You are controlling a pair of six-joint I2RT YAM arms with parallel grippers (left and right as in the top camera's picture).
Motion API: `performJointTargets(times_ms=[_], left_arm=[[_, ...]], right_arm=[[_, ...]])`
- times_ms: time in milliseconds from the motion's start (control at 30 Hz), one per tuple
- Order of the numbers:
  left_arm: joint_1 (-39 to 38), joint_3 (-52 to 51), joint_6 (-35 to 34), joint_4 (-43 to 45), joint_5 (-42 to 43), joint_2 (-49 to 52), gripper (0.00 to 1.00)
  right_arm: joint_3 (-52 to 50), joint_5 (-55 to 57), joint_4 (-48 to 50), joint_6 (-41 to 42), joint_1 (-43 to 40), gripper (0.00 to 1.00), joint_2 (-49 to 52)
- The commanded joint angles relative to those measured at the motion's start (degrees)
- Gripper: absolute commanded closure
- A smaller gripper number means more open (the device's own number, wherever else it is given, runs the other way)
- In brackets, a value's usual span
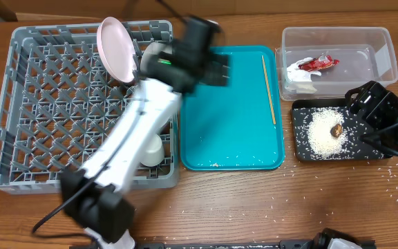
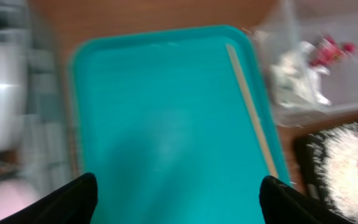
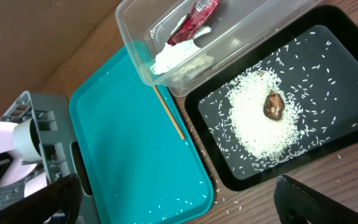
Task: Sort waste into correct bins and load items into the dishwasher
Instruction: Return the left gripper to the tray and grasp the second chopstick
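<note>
My left gripper (image 1: 220, 69) hangs open and empty over the teal tray (image 1: 233, 145), where one wooden chopstick (image 1: 269, 90) lies along the right side. In the left wrist view, bare tray shows between the fingers (image 2: 79, 196). A pink plate (image 1: 118, 50) stands on edge in the grey dishwasher rack (image 1: 47, 104), with a white cup (image 1: 152, 149) near the rack's front right. The clear tub (image 1: 365, 41) holds the red-and-white wrapper (image 1: 320, 63) and paper scrap (image 1: 299, 72). Rice (image 1: 323, 135) and the brown lump (image 1: 336, 129) lie in the black tray (image 1: 302, 153). My right gripper (image 1: 366, 114) stands open beside it.
Loose rice grains (image 3: 166, 205) dot the teal tray's front edge and the wooden table (image 1: 289, 200) around the black tray. The left arm (image 1: 130, 145) stretches across the rack's right side. The tub and the black tray sit close together at the right.
</note>
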Motion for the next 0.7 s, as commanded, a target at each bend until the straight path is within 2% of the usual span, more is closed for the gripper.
performJointTargets(times_ms=[0,167,333,667], left_arm=[[-5.09,0.52,-10.32,2.78,-5.88,7.69,0.16],[-10.01,0.55,-15.65,9.16,-10.27,15.21,0.19],[-13.09,0.55,-16.31,16.00,-14.19,20.37,0.22],[-14.40,0.52,-17.20,20.04,-15.58,26.84,0.25]], right_arm=[[0.70,-0.22,0.15,0.04,-0.22,0.00,0.00],[0.70,-0.22,0.15,0.04,-0.22,0.00,0.02],[0.70,-0.22,0.13,0.04,-0.22,0.00,0.00],[0.70,-0.22,0.15,0.04,-0.22,0.00,0.00]])
